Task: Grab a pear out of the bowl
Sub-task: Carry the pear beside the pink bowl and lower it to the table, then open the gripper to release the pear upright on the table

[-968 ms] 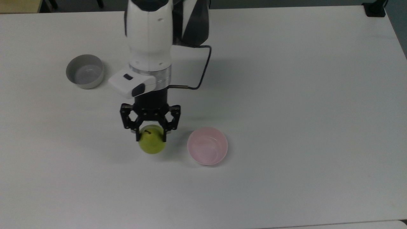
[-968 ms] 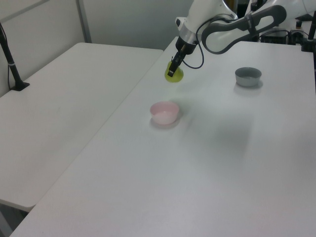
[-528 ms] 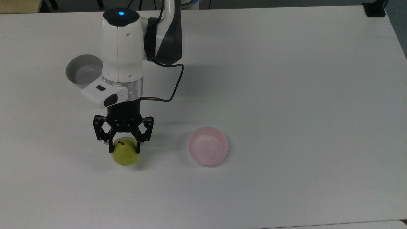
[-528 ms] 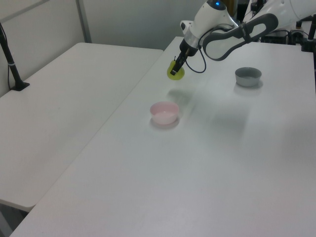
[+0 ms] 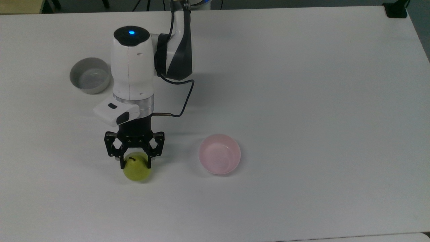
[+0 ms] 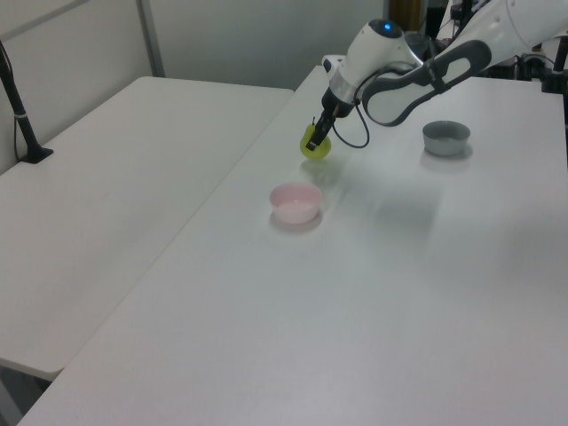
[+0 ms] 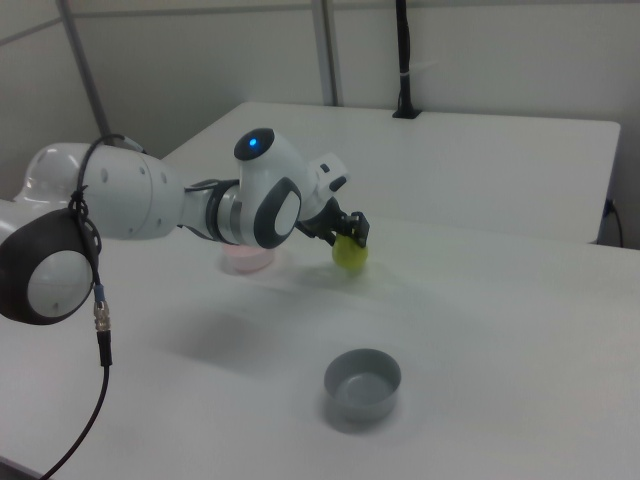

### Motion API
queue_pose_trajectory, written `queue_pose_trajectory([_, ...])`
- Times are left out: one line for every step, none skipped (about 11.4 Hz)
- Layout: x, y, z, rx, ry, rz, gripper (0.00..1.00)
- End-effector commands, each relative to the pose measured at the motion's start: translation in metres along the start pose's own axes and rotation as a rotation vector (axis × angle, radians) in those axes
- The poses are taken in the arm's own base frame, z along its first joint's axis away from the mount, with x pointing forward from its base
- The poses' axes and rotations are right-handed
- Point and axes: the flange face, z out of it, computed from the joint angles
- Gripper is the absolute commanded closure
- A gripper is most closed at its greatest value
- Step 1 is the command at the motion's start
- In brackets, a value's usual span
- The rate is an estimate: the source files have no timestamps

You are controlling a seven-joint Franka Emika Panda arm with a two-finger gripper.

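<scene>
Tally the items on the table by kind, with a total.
Bowls: 2, the pink bowl and the grey bowl.
Pears: 1, the pear, held in the hand.
Total: 3.

The yellow-green pear [image 5: 137, 170], dark stem pointing up, is sitting lower left of centre in the top view; the empty pale pink bowl [image 5: 219, 158] is standing well apart, right of it.
</scene>
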Motion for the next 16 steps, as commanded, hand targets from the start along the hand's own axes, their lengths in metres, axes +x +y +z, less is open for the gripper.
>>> queue_pose_trajectory([-0.004,-0.003,0.009,-0.007,0.033,-0.025,0.53])
queue_pose_trajectory([-0.004,-0.003,0.009,-0.007,0.033,-0.025,0.53])
queue_pose_trajectory([-0.004,-0.003,0.009,-0.007,0.033,-0.025,0.44])
queue_pose_trajectory([-0.004,-0.003,0.009,-0.006,0.033,-0.023,0.35])
queue_pose_trajectory([-0.005,-0.003,0.01,-0.006,0.032,-0.02,0.2])
queue_pose_trajectory([-0.005,-0.003,0.01,-0.006,0.032,-0.02,0.06])
queue_pose_trajectory([-0.005,-0.003,0.01,-0.006,0.032,-0.019,0.0])
queue_pose_trajectory([-0.004,-0.003,0.009,-0.006,0.033,-0.022,0.0])
queue_pose_trajectory([-0.004,-0.003,0.008,-0.007,0.033,-0.022,0.0])
queue_pose_trajectory([-0.002,-0.002,0.006,-0.008,0.038,-0.021,0.0])
queue_pose_trajectory([0.001,-0.002,0.001,-0.008,0.045,-0.016,0.0])
queue_pose_trajectory([0.009,0.0,-0.012,-0.01,0.062,-0.011,0.0])
queue_pose_trajectory([0.019,0.001,-0.029,-0.012,0.082,-0.003,0.0])
queue_pose_trajectory([0.027,0.002,-0.047,-0.013,0.098,0.005,0.0])
queue_pose_trajectory([0.034,-0.002,-0.062,-0.004,0.081,0.03,0.0])
queue_pose_trajectory([0.041,-0.009,-0.081,0.004,0.056,0.04,0.0])
